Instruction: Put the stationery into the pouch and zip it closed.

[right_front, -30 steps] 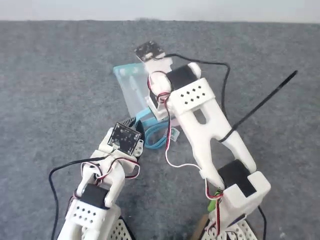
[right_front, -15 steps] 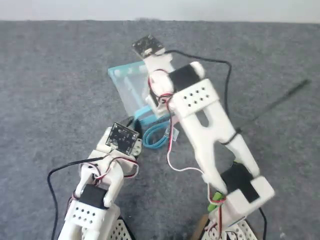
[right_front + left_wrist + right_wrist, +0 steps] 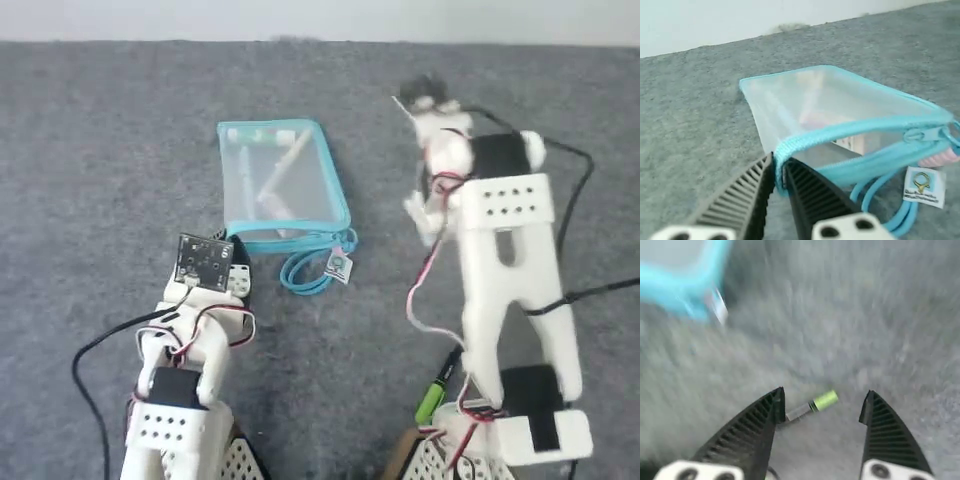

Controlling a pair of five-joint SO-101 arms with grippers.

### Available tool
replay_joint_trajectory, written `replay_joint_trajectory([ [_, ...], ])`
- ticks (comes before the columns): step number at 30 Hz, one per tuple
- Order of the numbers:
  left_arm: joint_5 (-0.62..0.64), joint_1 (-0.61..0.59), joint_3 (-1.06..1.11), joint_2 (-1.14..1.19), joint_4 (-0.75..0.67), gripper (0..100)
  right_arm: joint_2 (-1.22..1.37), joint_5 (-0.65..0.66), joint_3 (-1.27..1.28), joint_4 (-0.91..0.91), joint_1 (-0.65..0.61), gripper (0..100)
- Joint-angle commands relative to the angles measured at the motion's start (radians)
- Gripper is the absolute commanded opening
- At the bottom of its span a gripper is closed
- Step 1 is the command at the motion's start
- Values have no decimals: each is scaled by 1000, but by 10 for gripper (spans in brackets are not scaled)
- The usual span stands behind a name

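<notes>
While my left pincer [image 3: 779, 161] pinches the pouch [image 3: 840, 100], my right pincer [image 3: 825, 391] swung away, wide, probably after the green pen [image 3: 815, 404].

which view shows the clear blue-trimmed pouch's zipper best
Left wrist view: the blue zipper and its slider sit close up, by the left pincer. High view shows it small; right wrist view, a blurred corner.

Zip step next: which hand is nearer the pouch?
Left. The left hand is clamped on a corner of the pouch; the right hand hangs open, well apart from it.
</notes>
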Motion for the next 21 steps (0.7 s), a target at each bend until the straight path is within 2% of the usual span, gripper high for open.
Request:
replay_joint_trajectory([
  [1, -9, 9, -59, -14, -21, 12, -61, 540, 153, 36, 84, 245],
  [5, -12, 9, -59, -14, -23, 12, -62, 1122, 361, 42, 208, 245],
  [8, -15, 9, -59, -14, -23, 12, -71, 1402, 488, -2, 268, 245],
  [11, -15, 9, -59, -14, -23, 12, -108, 1505, 615, -105, 260, 245],
  [16, -15, 9, -59, -14, -23, 12, -191, 1554, 815, -254, 176, 245],
  [21, -15, 11, -59, -14, -23, 12, -289, 1623, 948, -344, 151, 245],
])
